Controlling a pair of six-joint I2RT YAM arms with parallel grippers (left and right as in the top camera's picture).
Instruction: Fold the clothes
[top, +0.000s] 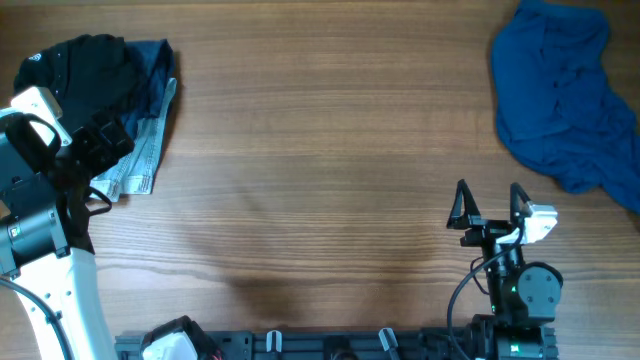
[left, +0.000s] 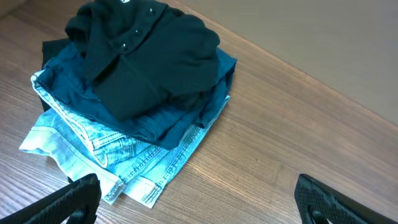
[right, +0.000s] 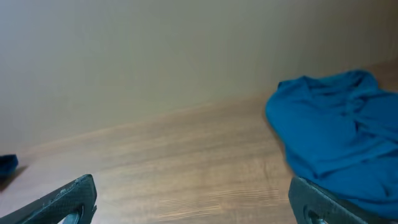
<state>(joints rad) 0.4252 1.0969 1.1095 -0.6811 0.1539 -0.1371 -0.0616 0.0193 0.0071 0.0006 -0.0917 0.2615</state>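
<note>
1. Left tool (top: 104, 140) is standing wide open with nothing between its fingers. In the left wrist view, the left tool (left: 199, 208) is showing its two dark fingertips far apart at the bottom corners, with bare wood between them.
2. Just beyond it, the black garment (top: 85, 62) is lying crumpled at the far left corner of the table (top: 320, 150), on top of a small pile. In the left wrist view the black garment (left: 146, 56) is bunching in soft folds, with a few small pale dots showing near its upper edge.
3. A dark blue garment (left: 186, 109) is lying directly under it, sticking out along the near and right sides.
4. A light denim piece (left: 106, 152) is sitting at the bottom of the pile, its hems spreading onto the wood toward the left tool, which is hanging just beside that edge.
5. Well apart from the pile, the right tool (top: 490, 205) is pointing away over the near right part of the table, its fingers spread and holding nothing. The right wrist view is showing the right tool (right: 193, 205) open over bare wood.
6. A bright blue garment (top: 565, 90) is lying rumpled at the far right corner, and in the right wrist view the same bright blue garment (right: 339, 140) is lying ahead and to the right of the open fingers.
</note>
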